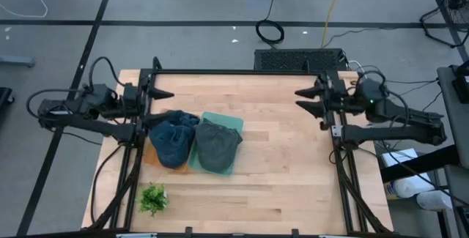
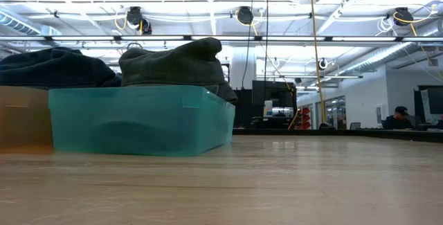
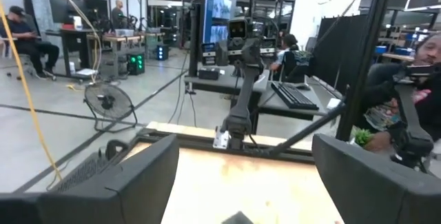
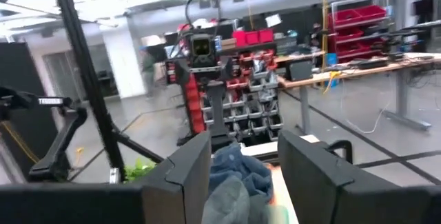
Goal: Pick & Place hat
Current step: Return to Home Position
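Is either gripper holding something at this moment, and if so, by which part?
Nothing is held: the left gripper and the right gripper are both open and empty.

Caps [image 1: 218, 146] in left bin [image 1: 147, 157] and adjoining right bin [image 1: 231, 123]; plant [image 1: 153, 198] before them

Looks out between the left claw [image 3: 244, 162]'s two dark fingers [image 3: 103, 189], spread wide at the frame's lower corners. Shows pale wooden counter [image 3: 207, 189] between them, edged across mid-frame by a black rail [image 3: 186, 141]. Has the right arm [image 3: 241, 100] standing upright at centre, by that rail. Takes in a floor fan [image 3: 103, 101] at middle left, a seated person [image 3: 27, 41] at upper left, a keyboard [image 3: 293, 94] right of centre, a green plant [image 3: 361, 136] beside a slanting black post [image 3: 368, 52], and another person [image 3: 413, 72] at the right edge.
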